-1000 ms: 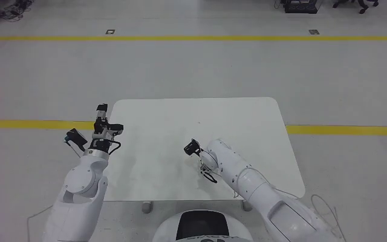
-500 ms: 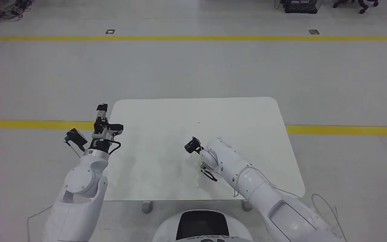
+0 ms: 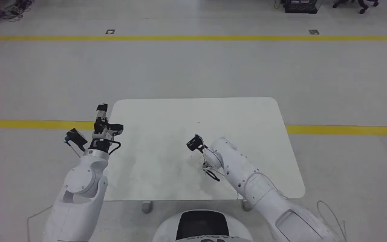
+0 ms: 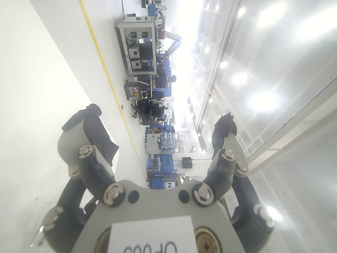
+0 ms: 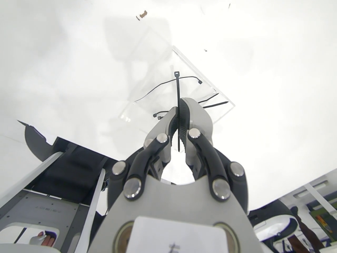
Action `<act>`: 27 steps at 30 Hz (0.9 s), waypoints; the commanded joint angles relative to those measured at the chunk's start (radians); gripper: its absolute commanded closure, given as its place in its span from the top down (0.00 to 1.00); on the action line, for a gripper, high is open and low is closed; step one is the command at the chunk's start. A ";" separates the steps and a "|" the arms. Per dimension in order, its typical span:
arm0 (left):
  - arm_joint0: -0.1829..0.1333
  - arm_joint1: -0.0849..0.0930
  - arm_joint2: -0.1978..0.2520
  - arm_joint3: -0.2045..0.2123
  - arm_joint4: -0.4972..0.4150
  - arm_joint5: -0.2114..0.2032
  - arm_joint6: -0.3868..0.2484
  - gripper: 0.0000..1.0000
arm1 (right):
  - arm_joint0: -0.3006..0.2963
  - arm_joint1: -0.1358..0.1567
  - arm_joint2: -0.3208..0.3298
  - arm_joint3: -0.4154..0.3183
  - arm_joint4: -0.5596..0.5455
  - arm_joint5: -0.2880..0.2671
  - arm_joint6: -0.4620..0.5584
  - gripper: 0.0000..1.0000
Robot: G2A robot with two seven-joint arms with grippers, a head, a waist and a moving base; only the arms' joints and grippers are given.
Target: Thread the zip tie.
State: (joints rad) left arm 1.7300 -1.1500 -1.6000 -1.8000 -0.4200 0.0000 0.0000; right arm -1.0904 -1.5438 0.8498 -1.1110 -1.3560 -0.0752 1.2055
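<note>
Top view showed the left arm bent up at the left edge of the white table, and the right arm stretched over the table's near middle with its wrist turned downward. In the left wrist view, the left gripper pointed away from the table toward the room, its two dark fingers spread wide with nothing between them.

The right gripper was clamped on the zip tie. The strap ran straight along the seam of the ribbed black pads, its square head sticking out past the fingertips and its thin tail hanging in the gap behind them.

Beyond the claw lay a clear, straight-edged tray on the smooth table, with loose zip ties in it, thin, black and curved. Whether the held tie's head touched the tray could not be told.
</note>
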 commanded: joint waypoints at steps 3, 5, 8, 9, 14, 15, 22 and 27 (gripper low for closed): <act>0.000 0.000 0.000 0.000 0.000 0.000 0.000 1.00 | -0.034 0.018 0.045 -0.071 0.008 -0.021 0.001 0.00; 0.000 0.000 0.000 0.000 0.000 0.000 0.000 1.00 | -0.058 0.030 0.080 -0.118 0.021 -0.041 -0.006 0.00; 0.000 0.000 0.000 0.000 0.000 0.000 0.000 1.00 | -0.101 0.049 0.134 -0.188 0.042 -0.079 -0.021 0.00; 0.000 0.000 0.000 0.000 0.000 0.000 0.000 1.00 | -0.117 0.055 0.152 -0.209 0.056 -0.095 -0.030 0.00; 0.000 0.000 0.000 0.000 0.000 0.000 0.000 1.00 | -0.199 0.087 0.262 -0.312 0.159 -0.229 -0.086 0.00; 0.000 0.000 0.000 0.000 0.000 0.000 0.000 1.00 | -0.213 0.094 0.286 -0.324 0.190 -0.263 -0.097 0.00; 0.000 0.000 0.000 0.000 0.000 0.000 0.000 1.00 | -0.260 0.159 0.288 -0.405 0.412 -0.265 -0.150 0.00; 0.000 0.000 0.000 0.000 0.000 0.000 0.000 1.00 | -0.246 0.226 0.245 -0.408 0.554 -0.265 -0.188 0.00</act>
State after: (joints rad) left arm 1.7300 -1.1500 -1.6000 -1.8000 -0.4200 0.0000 0.0000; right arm -1.3413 -1.3345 1.1061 -1.5210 -0.8392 -0.3400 1.0255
